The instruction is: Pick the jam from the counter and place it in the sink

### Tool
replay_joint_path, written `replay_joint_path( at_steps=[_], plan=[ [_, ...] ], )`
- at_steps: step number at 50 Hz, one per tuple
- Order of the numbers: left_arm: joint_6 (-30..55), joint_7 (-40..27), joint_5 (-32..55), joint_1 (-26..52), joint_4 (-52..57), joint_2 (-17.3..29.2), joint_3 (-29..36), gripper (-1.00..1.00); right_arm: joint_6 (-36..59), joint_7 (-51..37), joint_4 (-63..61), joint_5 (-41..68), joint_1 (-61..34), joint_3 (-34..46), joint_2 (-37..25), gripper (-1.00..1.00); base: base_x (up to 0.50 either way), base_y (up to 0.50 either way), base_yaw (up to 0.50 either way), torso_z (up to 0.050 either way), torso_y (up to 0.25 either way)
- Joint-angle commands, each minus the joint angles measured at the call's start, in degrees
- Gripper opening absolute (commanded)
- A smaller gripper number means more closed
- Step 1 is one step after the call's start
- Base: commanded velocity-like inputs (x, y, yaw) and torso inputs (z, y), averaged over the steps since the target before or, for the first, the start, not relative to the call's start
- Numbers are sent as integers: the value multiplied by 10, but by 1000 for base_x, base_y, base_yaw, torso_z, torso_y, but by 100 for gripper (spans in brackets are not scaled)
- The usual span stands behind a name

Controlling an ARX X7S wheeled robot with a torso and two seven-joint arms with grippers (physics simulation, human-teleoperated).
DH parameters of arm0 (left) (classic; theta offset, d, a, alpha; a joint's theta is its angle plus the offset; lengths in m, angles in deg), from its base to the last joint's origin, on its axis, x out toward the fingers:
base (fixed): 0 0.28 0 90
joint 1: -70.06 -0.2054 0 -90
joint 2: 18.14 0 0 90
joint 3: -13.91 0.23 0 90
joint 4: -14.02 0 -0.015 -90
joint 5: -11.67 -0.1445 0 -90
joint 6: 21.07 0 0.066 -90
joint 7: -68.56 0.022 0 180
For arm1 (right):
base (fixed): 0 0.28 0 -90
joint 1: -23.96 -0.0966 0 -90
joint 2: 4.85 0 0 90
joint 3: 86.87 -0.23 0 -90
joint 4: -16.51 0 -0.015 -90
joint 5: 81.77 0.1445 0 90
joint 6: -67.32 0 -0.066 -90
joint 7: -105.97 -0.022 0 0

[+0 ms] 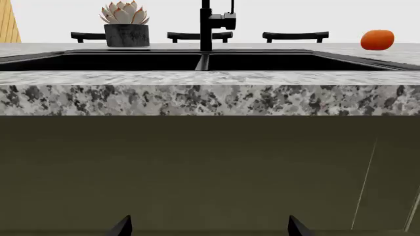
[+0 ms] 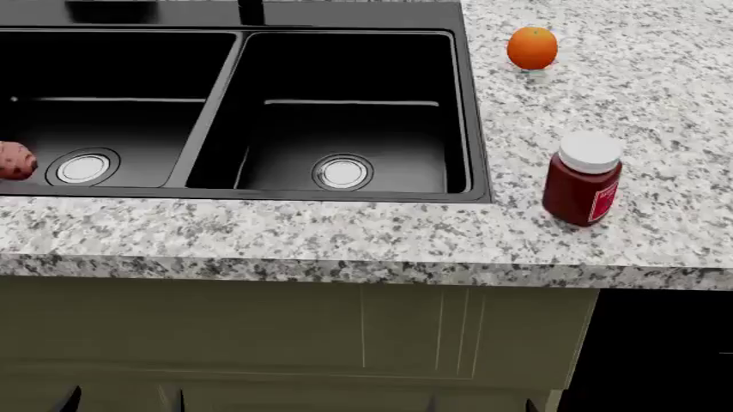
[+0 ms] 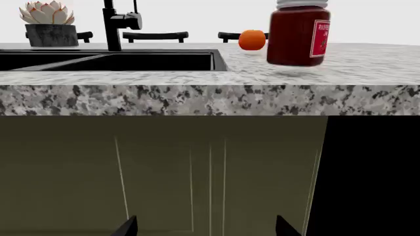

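The jam (image 2: 584,178), a dark red jar with a white lid and red label, stands upright on the granite counter (image 2: 343,236), right of the black double sink (image 2: 475,112). In the right wrist view the jam (image 3: 298,33) stands near the counter's front edge (image 3: 210,98), above and to one side of my right gripper (image 3: 205,228). That gripper is open and empty, low in front of the cabinet. My left gripper (image 1: 208,228) is also open and empty, below the counter edge (image 1: 210,93), facing the sink (image 1: 196,60) and black tap (image 1: 206,24).
An orange fruit (image 2: 533,47) lies on the counter behind the jam. A reddish-brown vegetable (image 2: 14,160) lies in the left basin. A potted succulent (image 1: 126,22) stands behind the sink. Olive cabinet doors (image 2: 366,335) are under the counter, with a dark opening (image 2: 664,352) at right.
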Motion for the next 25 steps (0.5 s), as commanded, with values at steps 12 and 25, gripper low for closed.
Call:
replay_joint_path(
  at_steps=[12, 25],
  plan=[
    [-3, -34, 25, 0, -2, 29, 31, 100, -7, -36, 11, 26, -3, 43, -30, 100, 0, 0, 0, 0, 0],
    [-17, -51, 33, -2, -18, 40, 42, 100, -5, -48, 1, 35, 1, 58, -41, 100, 0, 0, 0, 0, 0]
  ],
)
